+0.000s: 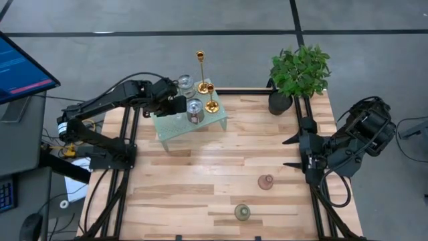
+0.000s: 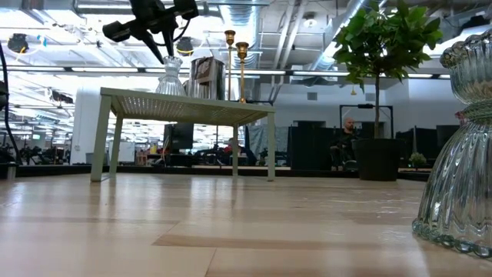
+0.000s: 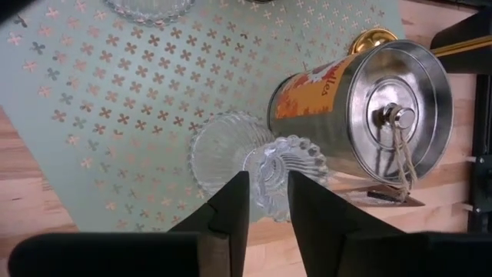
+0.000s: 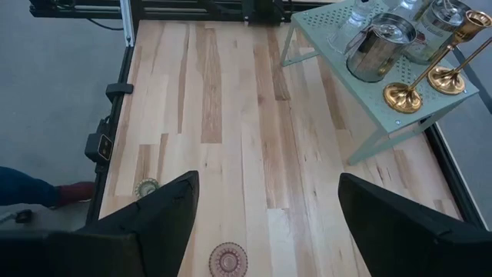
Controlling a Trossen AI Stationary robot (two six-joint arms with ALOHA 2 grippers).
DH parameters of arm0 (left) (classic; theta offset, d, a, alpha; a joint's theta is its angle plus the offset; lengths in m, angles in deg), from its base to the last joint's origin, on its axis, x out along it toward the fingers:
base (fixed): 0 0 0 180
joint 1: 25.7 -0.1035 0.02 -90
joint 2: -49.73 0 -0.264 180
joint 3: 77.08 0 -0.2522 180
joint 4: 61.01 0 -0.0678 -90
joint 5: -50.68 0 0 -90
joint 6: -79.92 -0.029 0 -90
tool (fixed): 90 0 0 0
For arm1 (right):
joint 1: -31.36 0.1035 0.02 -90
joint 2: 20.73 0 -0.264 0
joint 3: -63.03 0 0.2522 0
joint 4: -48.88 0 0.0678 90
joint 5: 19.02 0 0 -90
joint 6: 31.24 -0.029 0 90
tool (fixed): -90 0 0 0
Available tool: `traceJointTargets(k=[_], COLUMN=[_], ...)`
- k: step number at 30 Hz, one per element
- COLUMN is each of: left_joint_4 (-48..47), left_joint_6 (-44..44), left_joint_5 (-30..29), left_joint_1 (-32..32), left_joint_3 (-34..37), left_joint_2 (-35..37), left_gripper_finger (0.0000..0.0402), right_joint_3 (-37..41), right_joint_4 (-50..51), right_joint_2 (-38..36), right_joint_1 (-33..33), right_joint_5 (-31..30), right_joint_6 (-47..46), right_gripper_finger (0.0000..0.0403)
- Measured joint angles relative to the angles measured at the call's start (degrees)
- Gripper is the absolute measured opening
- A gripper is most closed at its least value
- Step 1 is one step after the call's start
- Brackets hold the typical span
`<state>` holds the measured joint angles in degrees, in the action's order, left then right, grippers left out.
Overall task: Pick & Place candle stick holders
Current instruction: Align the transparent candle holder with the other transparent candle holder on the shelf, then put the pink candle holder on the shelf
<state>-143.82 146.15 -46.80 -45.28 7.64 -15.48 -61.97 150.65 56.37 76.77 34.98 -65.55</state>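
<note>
Reaching from the counter's (image 1: 200,194) left edge, the left arm stretches across the mint-green perforated rack (image 1: 175,127) at the back left, its wrist angled down so the left gripper (image 3: 267,196) hangs over the rack top. In the left wrist view its two dark fingers (image 3: 231,204) stand slightly parted, one on each side of the scalloped rim of a clear glass holder (image 3: 257,161) standing on the rack; whether they press on the glass or have let it go I cannot tell. Just beside that glass stands a silvery metal tin (image 3: 369,96) with an orange label, and beyond it the round gold base (image 3: 374,40) of a candlestick shows.

From above, the rack also carries another clear glass holder (image 1: 185,84) at its back edge, a tall slim gold candlestick (image 1: 200,70) and a shorter gold candlestick (image 1: 210,97), both upright near the rack's right end.

The right arm is folded back at the counter's right edge, level with the middle of the counter, with the right gripper (image 1: 293,152) pointing inward over the wood, its fingers spread wide and holding nothing. On the bare counter well apart from the rack stand a pink glass holder (image 1: 266,181) and, nearer the front edge, a greenish glass holder (image 1: 242,212). A potted green plant (image 1: 299,72) stands at the back right corner.
</note>
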Motion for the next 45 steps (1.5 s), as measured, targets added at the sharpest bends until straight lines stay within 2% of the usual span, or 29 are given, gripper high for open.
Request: traceJointTargets(k=[25, 35, 38, 42, 45], left_joint_4=[-1.08, -1.16, -0.83, 0.51, 0.67], left_joint_6=[-6.05, -8.31, -6.55, -2.36, 0.43], left_joint_5=[-0.96, -0.50, 3.23, 12.33, 16.13], left_joint_1=[-0.37, -0.37, -0.35, 1.79, 5.85], left_joint_3=[0.00, 0.02, 0.02, -0.07, -0.07], left_joint_2=[0.52, 5.70, 8.60, 11.98, 13.51], left_gripper_finger=[0.0091, 0.0091, 0.0091, 0.0091, 0.0087], right_joint_3=[0.00, 0.00, 0.02, 0.22, 1.29], right_joint_4=[-0.44, -0.48, -0.39, 1.89, 1.87], right_joint_2=[0.00, 0.00, 0.00, -0.01, -0.37], right_joint_1=[-0.02, -0.02, -0.08, -1.69, -4.89], right_joint_5=[1.42, 1.68, 1.68, 2.03, 6.60], right_joint_6=[-0.21, -0.20, -0.77, -7.77, -12.53], right_gripper_finger=[0.0301, 0.0301, 0.0301, 0.0301, 0.0301])
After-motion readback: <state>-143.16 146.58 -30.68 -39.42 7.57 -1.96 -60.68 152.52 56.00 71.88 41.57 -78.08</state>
